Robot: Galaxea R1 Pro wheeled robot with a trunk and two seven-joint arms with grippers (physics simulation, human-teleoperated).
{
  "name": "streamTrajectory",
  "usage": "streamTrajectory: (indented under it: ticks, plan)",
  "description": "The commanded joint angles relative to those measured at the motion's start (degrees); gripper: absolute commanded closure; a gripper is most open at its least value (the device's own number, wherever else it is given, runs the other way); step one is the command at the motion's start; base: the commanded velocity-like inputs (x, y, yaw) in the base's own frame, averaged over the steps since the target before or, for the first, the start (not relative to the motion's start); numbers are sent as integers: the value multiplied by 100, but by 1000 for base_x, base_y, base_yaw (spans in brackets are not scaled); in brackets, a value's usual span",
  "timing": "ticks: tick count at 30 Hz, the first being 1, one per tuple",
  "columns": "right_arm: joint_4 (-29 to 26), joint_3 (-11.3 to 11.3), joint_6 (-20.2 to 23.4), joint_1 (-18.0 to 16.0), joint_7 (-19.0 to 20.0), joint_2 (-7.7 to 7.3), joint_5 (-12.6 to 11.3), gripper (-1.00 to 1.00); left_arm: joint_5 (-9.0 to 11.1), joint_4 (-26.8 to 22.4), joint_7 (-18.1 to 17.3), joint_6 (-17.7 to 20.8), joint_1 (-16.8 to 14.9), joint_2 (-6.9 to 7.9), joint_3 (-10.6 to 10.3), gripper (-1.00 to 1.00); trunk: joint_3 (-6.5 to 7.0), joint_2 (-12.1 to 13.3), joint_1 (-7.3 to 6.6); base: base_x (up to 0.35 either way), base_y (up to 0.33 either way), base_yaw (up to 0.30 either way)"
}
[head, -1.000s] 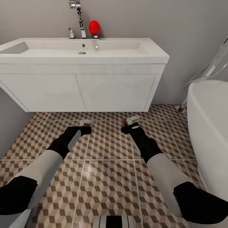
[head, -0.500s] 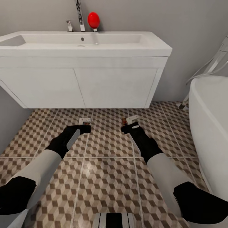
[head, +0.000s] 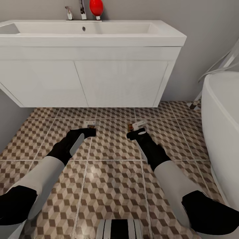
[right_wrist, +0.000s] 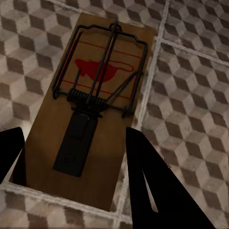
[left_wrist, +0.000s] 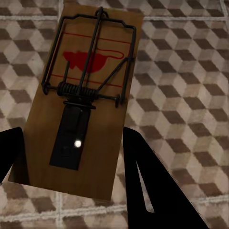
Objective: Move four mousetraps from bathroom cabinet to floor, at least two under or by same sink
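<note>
In front of the white sink and its two-door vanity, both arms reach down over the cube-pattern bathroom floor. My left gripper is shut on a brown wooden mousetrap. That left-hand mousetrap lies flat between the black fingers well above the tiles. My right gripper is shut on a second mousetrap. This right-hand mousetrap shows its dark spring bar and red mouse print. The cabinet is out of view.
A white bathtub fills the right side, with a standing bath tap and its hose beside it. A red rounded object and a chrome faucet stand at the back of the sink. A grey wall closes the left side.
The camera has sunk lower and closer to the vanity, so the sink has risen in the picture. Both grippers keep hold of their mousetraps well above the tiles.
</note>
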Motion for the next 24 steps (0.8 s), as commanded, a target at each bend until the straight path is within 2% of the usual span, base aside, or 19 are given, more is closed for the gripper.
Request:
streamTrajectory:
  ticks: [1,24]
  plan:
    - [-7,10,36,-3,3,0,33,100,39,-10,58,21,-4,8,-36,100,-36,-3,1,0,0,0]
    - [9,10,36,-3,20,0,25,100,39,-6,58,14,4,7,-72,100,-754,-34,60,0,0,0]
